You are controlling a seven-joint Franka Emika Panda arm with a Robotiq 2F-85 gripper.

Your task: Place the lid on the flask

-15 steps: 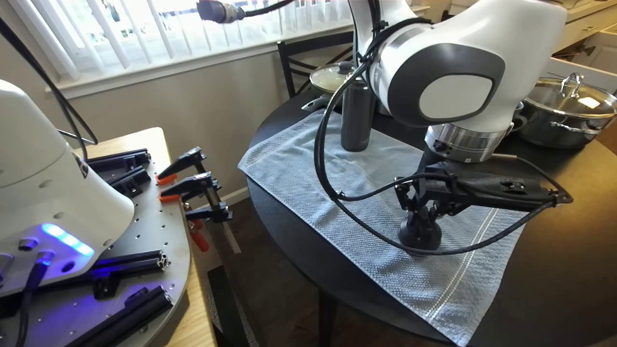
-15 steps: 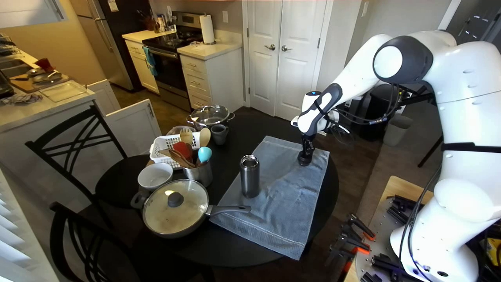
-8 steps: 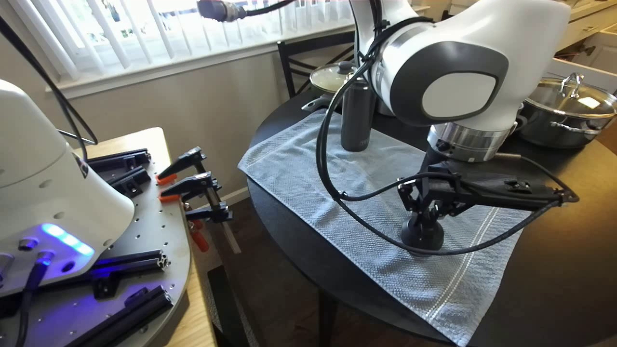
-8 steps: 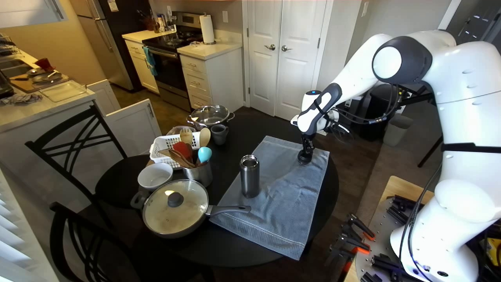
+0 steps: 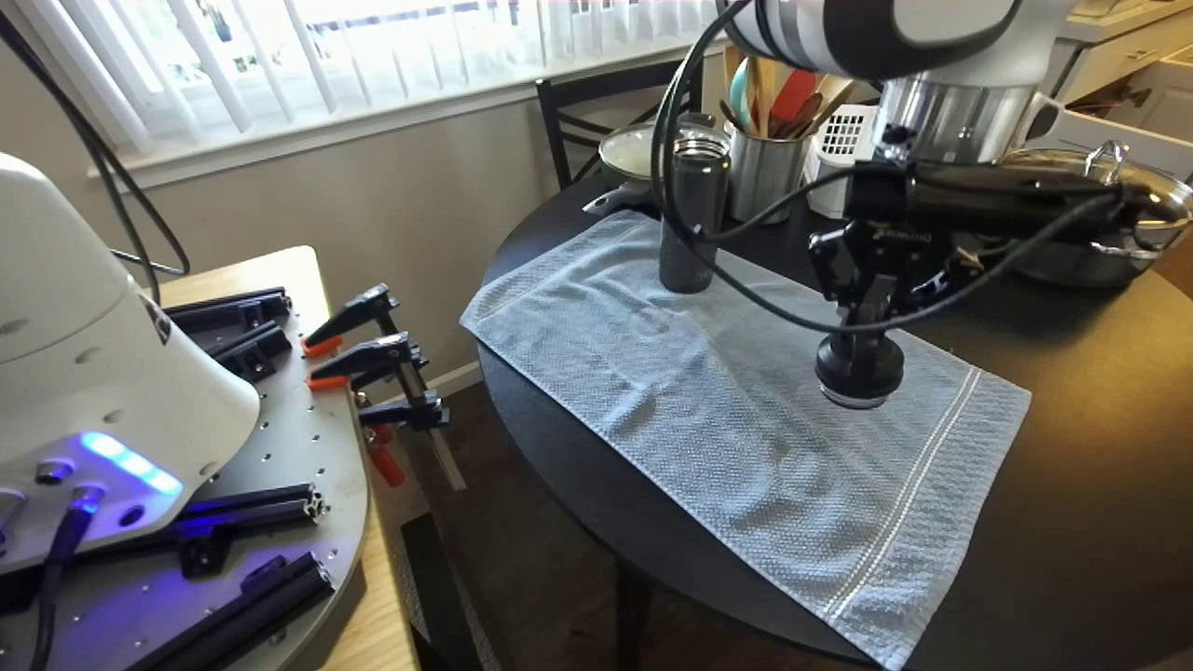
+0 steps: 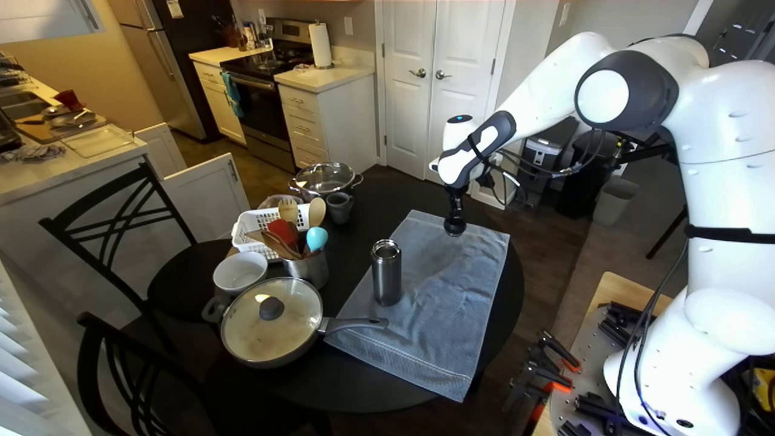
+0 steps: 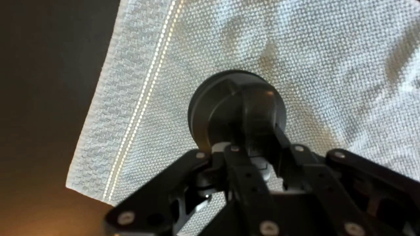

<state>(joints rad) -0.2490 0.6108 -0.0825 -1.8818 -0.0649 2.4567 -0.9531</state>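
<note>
Blue-grey towel [image 5: 736, 391] covers part of your round black table [image 5: 1081, 513]. Over it, your gripper [image 5: 863, 328] is closed on the narrow upper part of the lid [image 5: 859, 370], whose pale rim faces down; it looks just clear of the towel, though the gap is hard to judge. Outward across the towel, well apart, the flask [image 6: 387, 277] stands upright, long axis vertical, bare mouth up, roughly between your gripper and the pan handle [image 6: 356, 324]. Your move turns on that offset: the mouth seems higher than the lid's rim, so you probably must lift higher, cross level and lower straight down
</note>
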